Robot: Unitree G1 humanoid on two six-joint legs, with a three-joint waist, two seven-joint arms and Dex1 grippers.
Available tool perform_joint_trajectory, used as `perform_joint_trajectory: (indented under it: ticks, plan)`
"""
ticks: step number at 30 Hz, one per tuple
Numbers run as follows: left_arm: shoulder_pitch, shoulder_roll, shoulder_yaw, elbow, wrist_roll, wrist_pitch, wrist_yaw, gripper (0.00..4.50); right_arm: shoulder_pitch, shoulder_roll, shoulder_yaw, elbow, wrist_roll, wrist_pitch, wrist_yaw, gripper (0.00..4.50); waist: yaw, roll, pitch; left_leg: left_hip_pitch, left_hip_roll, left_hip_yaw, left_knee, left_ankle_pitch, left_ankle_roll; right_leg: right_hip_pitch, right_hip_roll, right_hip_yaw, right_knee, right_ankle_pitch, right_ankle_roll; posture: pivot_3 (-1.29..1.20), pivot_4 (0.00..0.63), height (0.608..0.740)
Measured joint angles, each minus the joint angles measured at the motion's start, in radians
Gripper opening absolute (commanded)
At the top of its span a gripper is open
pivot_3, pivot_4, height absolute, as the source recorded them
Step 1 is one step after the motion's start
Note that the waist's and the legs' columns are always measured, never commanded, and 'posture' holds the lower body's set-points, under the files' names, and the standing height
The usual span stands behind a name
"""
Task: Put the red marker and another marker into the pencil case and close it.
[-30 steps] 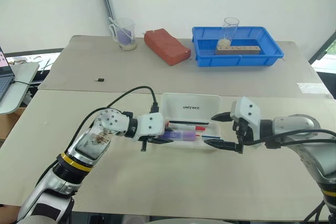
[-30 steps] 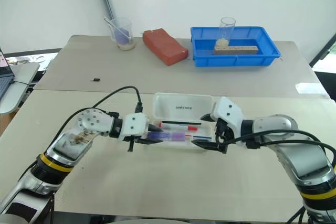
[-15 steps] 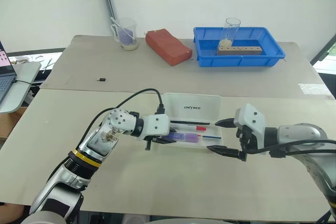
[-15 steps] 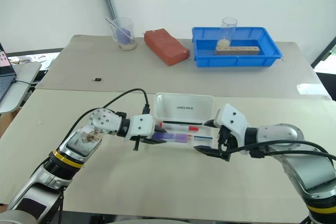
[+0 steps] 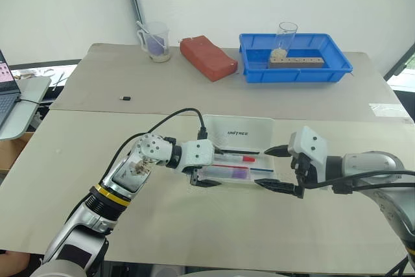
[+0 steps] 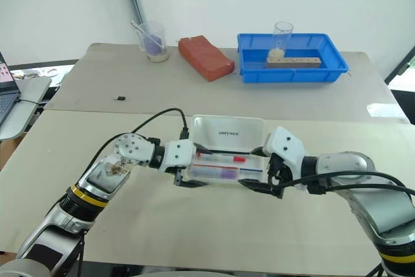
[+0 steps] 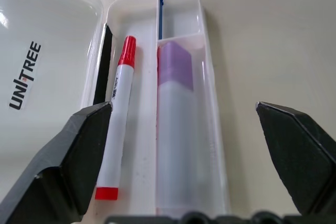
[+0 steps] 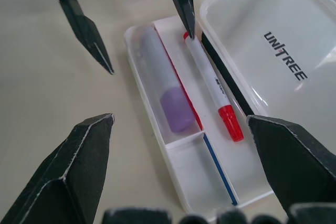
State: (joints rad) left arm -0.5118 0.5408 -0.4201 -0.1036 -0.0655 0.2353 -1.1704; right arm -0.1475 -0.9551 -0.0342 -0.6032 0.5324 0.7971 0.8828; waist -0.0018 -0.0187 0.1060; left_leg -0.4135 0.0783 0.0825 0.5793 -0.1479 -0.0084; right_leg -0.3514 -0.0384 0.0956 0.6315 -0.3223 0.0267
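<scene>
The left gripper (image 7: 184,129) stands wide open and empty at one end of the pencil case (image 5: 237,154), its fingers either side of the tray. The right gripper (image 8: 178,129), likewise spread and empty, faces the other end. Inside lie the red marker (image 7: 118,114) and the purple highlighter (image 7: 176,129) (barrel blurred by the translucent wall). The lid is up; the case rests on the counter (image 5: 194,225).
</scene>
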Motion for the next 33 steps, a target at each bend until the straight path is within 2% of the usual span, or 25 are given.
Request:
perform_joint_trajectory:
  ticks: [6,13,19,25,29,33]
  plan:
    - [0.018,0.047,0.034,-0.118,-0.06,0.053,-0.022,4.45,0.067,-0.091,-0.071,0.146,-0.06,-0.081,0.063,4.5,0.003,0.0,0.0,0.0,0.0,0.0,0.001,0.0,0.0,0.001,0.0,0.0,0.0,0.0,0.0,0.0,0.15,0.74]
    - [0.01,0.02,0.098,-0.213,-0.205,0.068,-0.038,4.45,0.189,-0.158,-0.111,0.372,-0.177,-0.232,0.131,4.5,0.006,0.0,0.001,0.0,0.0,0.0,0.005,-0.001,0.001,0.002,0.0,0.0,0.0,0.0,0.001,0.0,0.15,0.74]
    - [0.005,-0.002,0.106,-0.242,-0.253,0.049,-0.036,4.45,0.156,-0.155,-0.075,0.507,-0.263,-0.27,0.119,4.5,0.003,0.004,0.001,0.0,0.0,0.0,0.01,-0.003,0.004,0.003,0.0,0.0,0.0,0.0,0.002,0.0,0.15,0.74]
    - [0.023,-0.005,0.107,-0.252,-0.249,-0.014,-0.013,4.45,0.117,-0.143,-0.022,0.554,-0.296,-0.26,0.112,4.5,0.005,0.005,0.001,-0.001,0.0,0.0,0.011,-0.003,0.005,0.004,0.0,0.001,0.0,0.0,0.003,0.0,0.15,0.74]
    - [0.035,-0.006,0.108,-0.262,-0.249,-0.019,0.004,4.5,0.087,-0.116,-0.017,0.573,-0.304,-0.235,0.102,3.33,0.005,0.005,0.001,0.0,0.0,0.0,0.011,-0.003,0.005,0.005,0.0,0.001,0.0,0.001,0.003,0.0,0.15,0.74]
    - [0.044,-0.006,0.107,-0.262,-0.248,-0.019,0.017,4.5,0.085,-0.108,-0.016,0.571,-0.302,-0.221,0.106,1.94,0.007,0.005,0.001,0.0,0.0,0.0,0.011,-0.003,0.005,0.006,0.0,0.0,0.0,0.001,0.003,0.0,0.15,0.74]
